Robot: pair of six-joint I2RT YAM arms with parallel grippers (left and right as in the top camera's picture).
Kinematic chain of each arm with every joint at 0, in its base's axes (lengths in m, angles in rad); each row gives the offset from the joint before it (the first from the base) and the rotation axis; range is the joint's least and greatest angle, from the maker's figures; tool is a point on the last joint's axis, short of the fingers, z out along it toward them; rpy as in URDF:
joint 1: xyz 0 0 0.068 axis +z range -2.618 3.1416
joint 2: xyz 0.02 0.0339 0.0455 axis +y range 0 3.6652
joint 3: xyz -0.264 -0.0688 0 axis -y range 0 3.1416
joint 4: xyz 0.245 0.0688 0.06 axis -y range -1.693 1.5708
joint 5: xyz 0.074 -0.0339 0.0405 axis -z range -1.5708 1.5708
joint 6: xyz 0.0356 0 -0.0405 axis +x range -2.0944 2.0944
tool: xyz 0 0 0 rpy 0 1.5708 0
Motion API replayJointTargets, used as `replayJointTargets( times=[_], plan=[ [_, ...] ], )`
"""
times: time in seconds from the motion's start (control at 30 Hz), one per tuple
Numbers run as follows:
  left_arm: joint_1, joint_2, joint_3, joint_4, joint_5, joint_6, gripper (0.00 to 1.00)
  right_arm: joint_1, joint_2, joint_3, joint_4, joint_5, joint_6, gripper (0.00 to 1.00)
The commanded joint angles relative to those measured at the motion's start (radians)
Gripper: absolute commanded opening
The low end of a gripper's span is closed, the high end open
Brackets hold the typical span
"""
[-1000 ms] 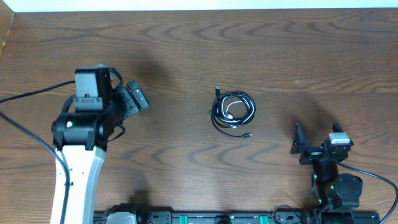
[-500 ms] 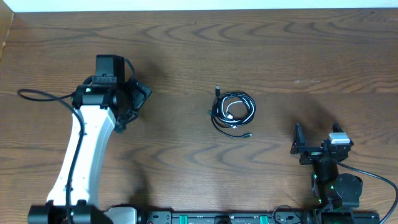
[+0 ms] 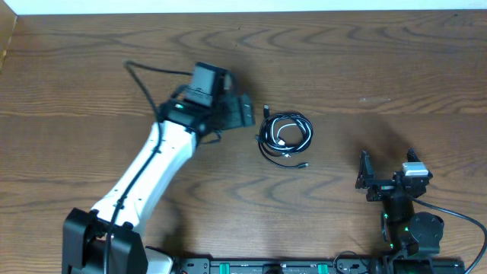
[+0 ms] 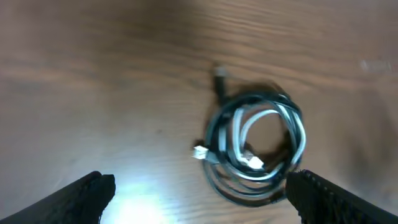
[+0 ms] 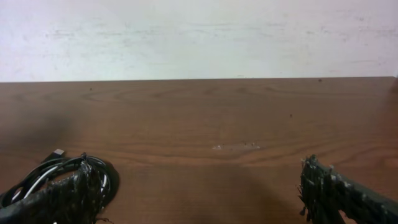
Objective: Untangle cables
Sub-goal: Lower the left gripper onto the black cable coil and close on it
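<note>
The left pincer [image 4: 200, 179] hung wide near the coiled cables [image 4: 258, 146]; grabbing the whole bundle would likely tighten the tangle. The right pincer [image 5: 200, 171], also wide, sat well apart.

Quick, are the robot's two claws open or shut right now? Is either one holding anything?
Left gripper: open, empty, near the coiled thin black and white cables.
Right gripper: open, empty.

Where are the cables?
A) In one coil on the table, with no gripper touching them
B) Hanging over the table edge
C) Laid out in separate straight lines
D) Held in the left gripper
A: the cables lie as one coil on the table, and the open left gripper is beside them, not touching.
</note>
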Motion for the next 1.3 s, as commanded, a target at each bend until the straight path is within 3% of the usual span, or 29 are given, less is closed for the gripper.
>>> replayJointTargets(
  times=[0.0,0.6,0.73,0.83,1.03,1.13,1.17,1.27],
  plan=[
    [-0.067,0.031,0.005,0.036,-0.116,0.120,0.95,0.006,-0.003,-0.002,-0.004,0.003,0.013,0.99],
    [-0.122,0.269,0.005,0.143,-0.170,0.167,0.95,0.006,-0.003,-0.002,-0.004,0.003,0.013,0.99],
    [-0.124,0.303,0.005,0.182,-0.169,0.168,0.85,0.006,-0.003,-0.002,-0.004,0.003,0.013,0.99],
    [-0.125,0.334,0.005,0.221,-0.169,0.180,0.85,0.006,-0.003,-0.002,-0.004,0.003,0.013,0.99],
    [-0.125,0.401,0.005,0.270,-0.062,0.251,0.85,0.006,-0.003,-0.002,-0.004,0.003,0.013,0.99],
    [-0.125,0.420,0.005,0.270,-0.063,0.251,0.70,0.006,-0.003,-0.002,-0.004,0.003,0.013,0.99],
    [-0.126,0.427,0.005,0.270,-0.063,0.251,0.61,0.006,-0.003,-0.002,-0.004,0.003,0.013,0.99],
    [-0.129,0.430,0.005,0.273,-0.063,0.251,0.48,0.006,-0.003,-0.002,-0.004,0.003,0.013,0.99]
  ],
)
